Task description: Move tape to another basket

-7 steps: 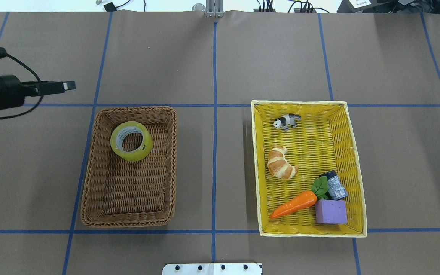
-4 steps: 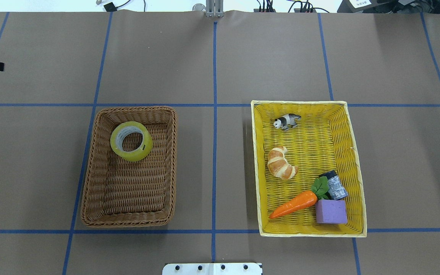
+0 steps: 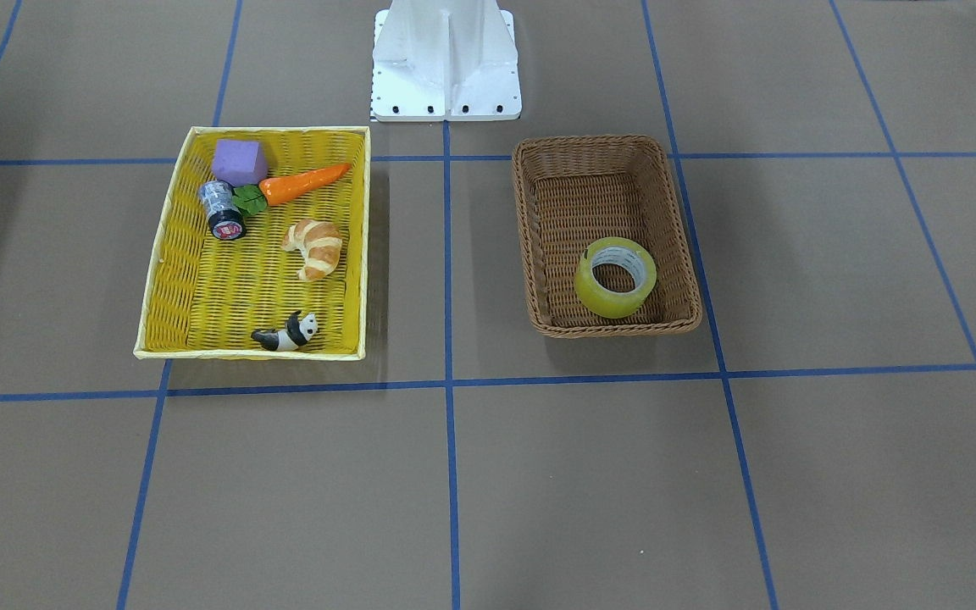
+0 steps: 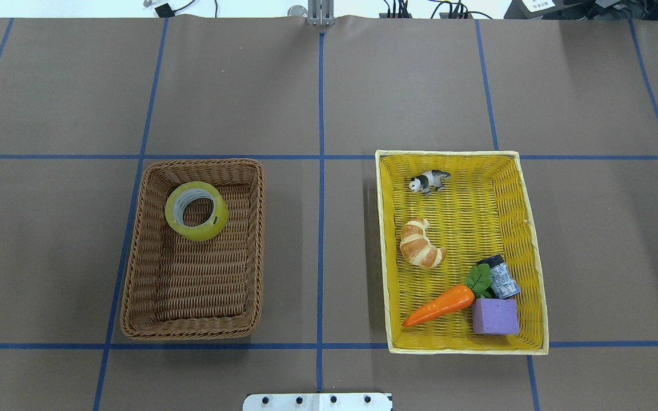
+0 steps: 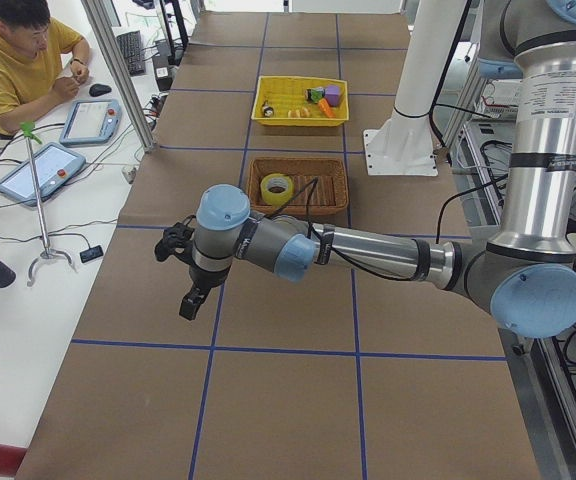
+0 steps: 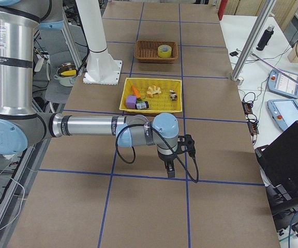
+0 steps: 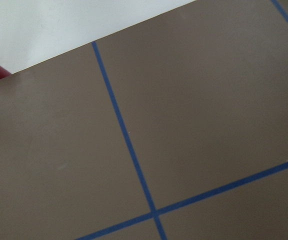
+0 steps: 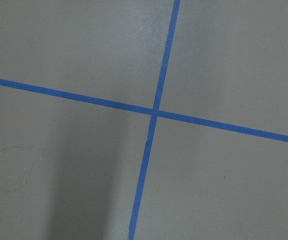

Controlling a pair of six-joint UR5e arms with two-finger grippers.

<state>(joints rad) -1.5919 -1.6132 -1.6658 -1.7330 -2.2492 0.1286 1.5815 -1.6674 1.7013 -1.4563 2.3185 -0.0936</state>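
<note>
Finding: the tape (image 4: 197, 233) lies inside the basket (image 4: 203, 164), at the end away from the robot's base, just beside the end wall. It lies on its side face, or nearly so. The core opening faces upward, so its axis runs roughly vertical; a slight lean cannot be ruled out.

Left gripper (image 5: 186, 312): it hangs over the table (image 7: 209, 100), fingers pointing down, outside the basket and apart from it. From this gripper the tape lies inward, toward the table's middle, and somewhat back toward the robot's base. Only the side view shows it, so it cannot be told whether its fingers are apart or together. Nothing is seen held in it.

Right gripper (image 6: 170, 175): it also points down over the table. From it the tape is well apart, beyond the yellow tray (image 4: 449, 153), which stands between the two. Its finger state likewise cannot be told.

Both wrist views show table covering and blue lines (image 8: 154, 112); neither has the tape in sight.

Assessment: the left arm is plainly the nearer to the tape. With the tape at rest in the basket and both grippers away from it, the transfer appears done. Any further handling would fall to the left arm, coming in from above onto the upward-facing core.
</note>
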